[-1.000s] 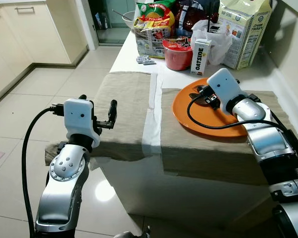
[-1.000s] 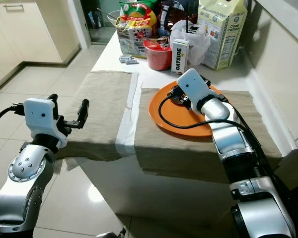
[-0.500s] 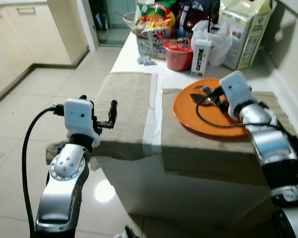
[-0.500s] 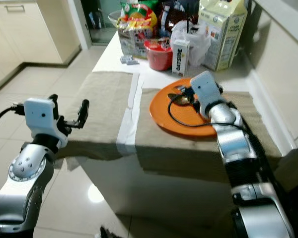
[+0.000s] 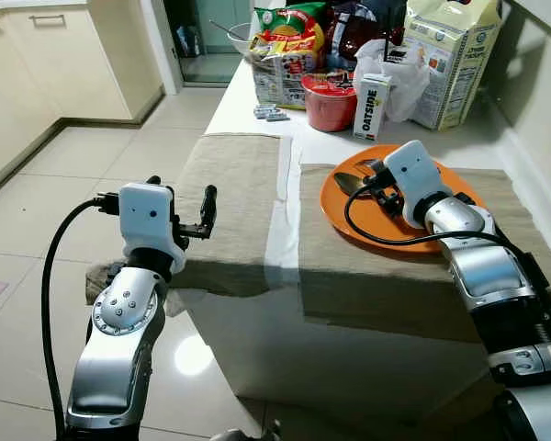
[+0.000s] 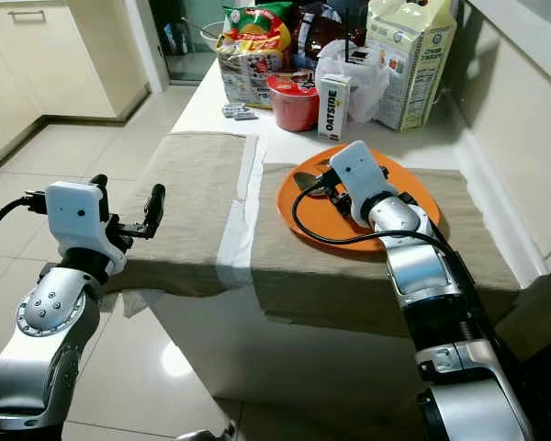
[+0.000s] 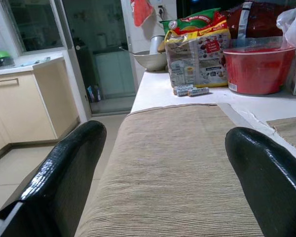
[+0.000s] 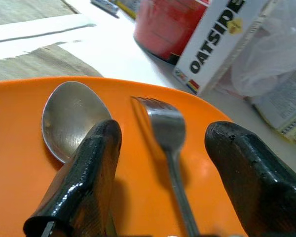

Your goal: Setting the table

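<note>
1. Right gripper (image 8: 160, 182): fingers spread, holding nothing, poised low over the orange plate (image 5: 445, 234).
2. Fork (image 8: 167, 133): plain metal, lying between the two fingers, tines pointing away from the wrist.
3. Spoon (image 8: 71, 118): metal, bowl up, just beside the fork on the plate.
4. Plate: round, glossy, on the right beige placemat (image 5: 367, 266), near the Oatside carton (image 5: 371, 106).
5. Left gripper (image 5: 202, 213): fingers apart, empty, at the left placemat's (image 5: 234, 197) near edge.
</note>
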Available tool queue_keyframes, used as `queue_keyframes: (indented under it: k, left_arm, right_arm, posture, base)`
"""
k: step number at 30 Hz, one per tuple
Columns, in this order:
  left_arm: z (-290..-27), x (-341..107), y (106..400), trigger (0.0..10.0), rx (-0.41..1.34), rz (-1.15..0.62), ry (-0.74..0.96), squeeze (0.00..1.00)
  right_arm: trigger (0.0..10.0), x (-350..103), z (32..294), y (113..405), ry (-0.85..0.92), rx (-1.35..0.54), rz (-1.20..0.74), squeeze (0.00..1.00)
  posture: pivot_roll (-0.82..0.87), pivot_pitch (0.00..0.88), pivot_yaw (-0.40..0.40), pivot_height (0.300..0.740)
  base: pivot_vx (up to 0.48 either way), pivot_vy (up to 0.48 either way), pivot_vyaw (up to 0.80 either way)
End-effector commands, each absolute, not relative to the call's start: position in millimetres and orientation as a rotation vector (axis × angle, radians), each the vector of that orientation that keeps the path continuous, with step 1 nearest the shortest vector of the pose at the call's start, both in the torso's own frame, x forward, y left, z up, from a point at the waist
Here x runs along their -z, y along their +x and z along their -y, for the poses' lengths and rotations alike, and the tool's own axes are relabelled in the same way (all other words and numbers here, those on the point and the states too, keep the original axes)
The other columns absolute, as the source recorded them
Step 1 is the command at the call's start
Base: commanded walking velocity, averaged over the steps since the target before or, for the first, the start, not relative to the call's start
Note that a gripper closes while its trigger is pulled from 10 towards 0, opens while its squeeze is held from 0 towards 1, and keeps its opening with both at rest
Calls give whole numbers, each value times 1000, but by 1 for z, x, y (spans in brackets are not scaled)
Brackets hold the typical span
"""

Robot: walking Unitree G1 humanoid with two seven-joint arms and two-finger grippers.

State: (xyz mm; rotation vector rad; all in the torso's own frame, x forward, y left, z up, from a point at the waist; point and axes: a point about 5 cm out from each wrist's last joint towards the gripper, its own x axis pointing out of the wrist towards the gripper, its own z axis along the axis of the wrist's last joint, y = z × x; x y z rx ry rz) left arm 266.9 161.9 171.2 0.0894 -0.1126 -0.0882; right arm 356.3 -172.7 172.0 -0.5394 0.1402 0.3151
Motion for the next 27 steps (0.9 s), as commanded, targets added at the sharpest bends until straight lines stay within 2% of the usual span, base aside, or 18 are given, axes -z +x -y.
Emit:
queue_keyframes:
  k: [1, 13, 16, 27]
  left_arm:
    - [-164, -173, 267, 10000, 79, 123, 104, 0]
    - [-164, -177, 271, 10000, 77, 137, 105, 0]
    - [-163, -177, 271, 10000, 75, 141, 103, 0]
    - [-165, -178, 270, 10000, 70, 143, 103, 0]
  right_arm:
    - [10000, -174, 165, 354, -519, -354, -141, 0]
    - [10000, -191, 177, 361, -513, -289, -75, 0]
    - [10000, -200, 177, 361, -459, -332, -36, 0]
    - [10000, -187, 179, 350, -357, -486, -147, 0]
  posture:
    - [-103, 0, 76, 740]
    - [-107, 0, 79, 740]
    - [-106, 0, 76, 740]
    - [-102, 0, 79, 740]
  base:
    - [0, 0, 0]
    - [0, 0, 0]
    - [0, 0, 0]
    - [0, 0, 0]
